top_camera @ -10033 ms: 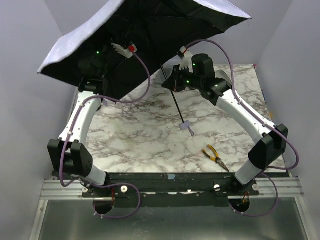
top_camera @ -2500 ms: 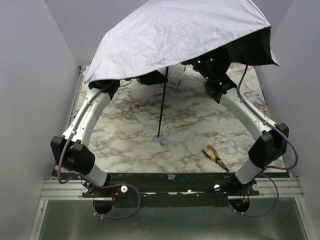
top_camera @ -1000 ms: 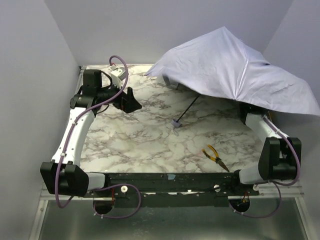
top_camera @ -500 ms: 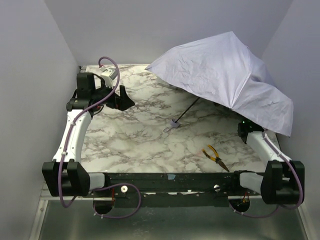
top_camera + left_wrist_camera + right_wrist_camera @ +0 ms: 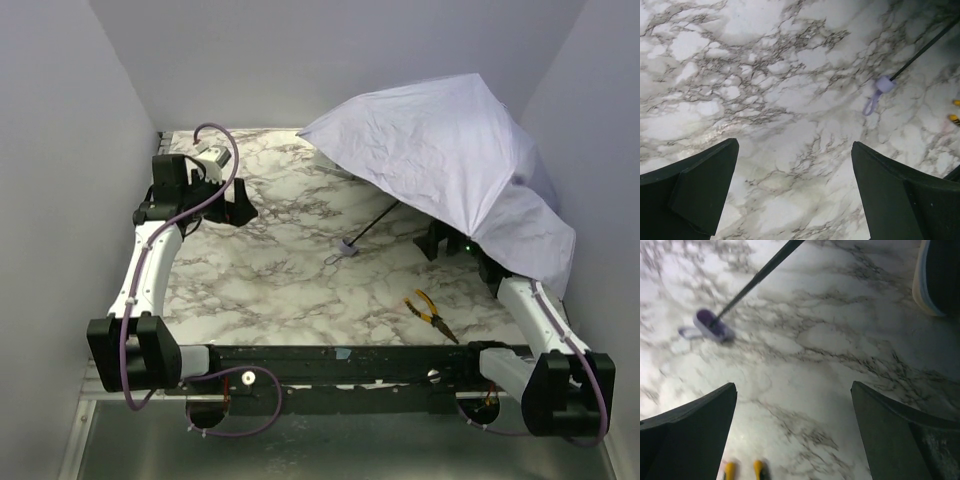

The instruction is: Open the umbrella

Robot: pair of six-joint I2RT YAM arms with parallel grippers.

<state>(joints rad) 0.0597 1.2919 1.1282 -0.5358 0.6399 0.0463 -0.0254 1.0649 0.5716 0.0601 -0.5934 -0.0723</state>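
Note:
The umbrella (image 5: 440, 150) lies open on its side at the back right of the marble table (image 5: 280, 280), pale canopy up. Its thin black shaft (image 5: 375, 222) slants down-left to the small pale handle (image 5: 346, 247), which rests on the table. My left gripper (image 5: 243, 205) hovers open at the back left, well apart from the handle (image 5: 884, 84). My right gripper (image 5: 435, 243) sits at the canopy's near edge, open and empty. Its wrist view shows the handle (image 5: 712, 325), the shaft (image 5: 760, 275) and the canopy's dark rim (image 5: 935, 275) beyond the open right gripper (image 5: 793, 386).
Yellow-handled pliers (image 5: 430, 313) lie on the table near the front right, just ahead of the right gripper; their yellow handles (image 5: 742, 470) show at the bottom of the right wrist view. Grey walls close in the table on three sides.
The right arm has pulled back toward the near edge, partly out from under the canopy. The canopy has sunk and settled to the right. The left arm has drawn slightly left.

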